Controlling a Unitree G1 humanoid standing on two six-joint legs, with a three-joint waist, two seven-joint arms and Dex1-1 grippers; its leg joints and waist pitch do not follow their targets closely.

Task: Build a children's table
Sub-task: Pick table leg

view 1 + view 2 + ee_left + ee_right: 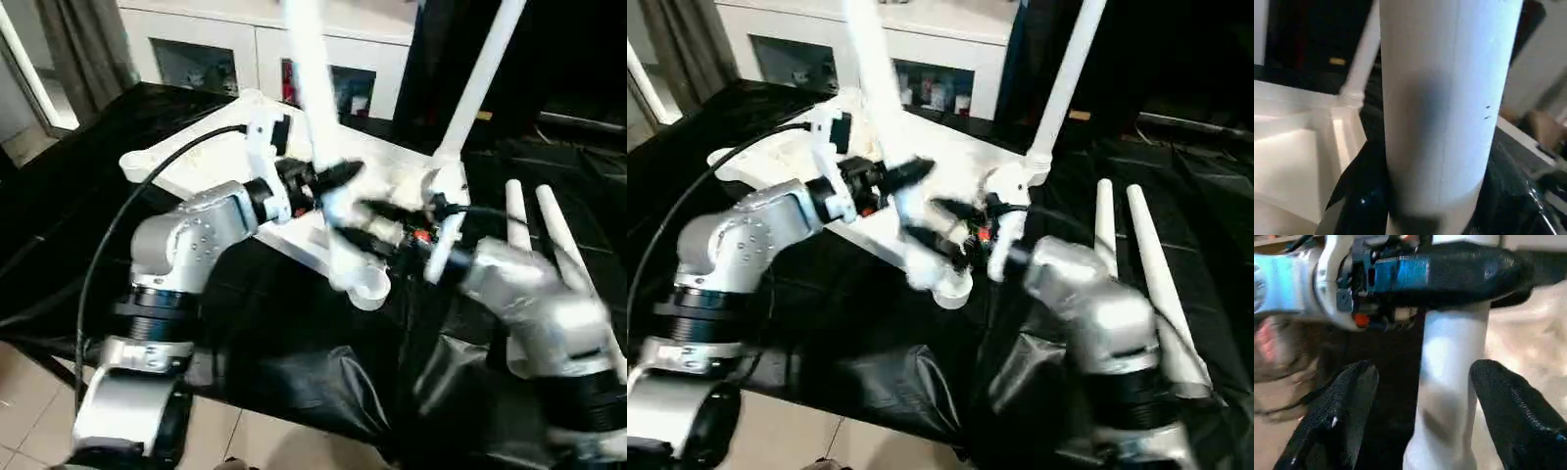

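Observation:
The children's table top lies upside down on a black-covered bench. A white leg is held upright beside the near corner socket, and a second leg stands in the far right corner. My left gripper is shut on the near leg a little above the socket; one of its black fingers wraps across the tube. My right gripper sits just below it, open, with its fingers standing off either side of the same leg. Two loose legs lie on the cloth to the right.
A white cabinet with glass doors stands behind the bench. The black cloth hangs over the bench's front edge, with tiled floor below at the left. A black cable loops over my left arm.

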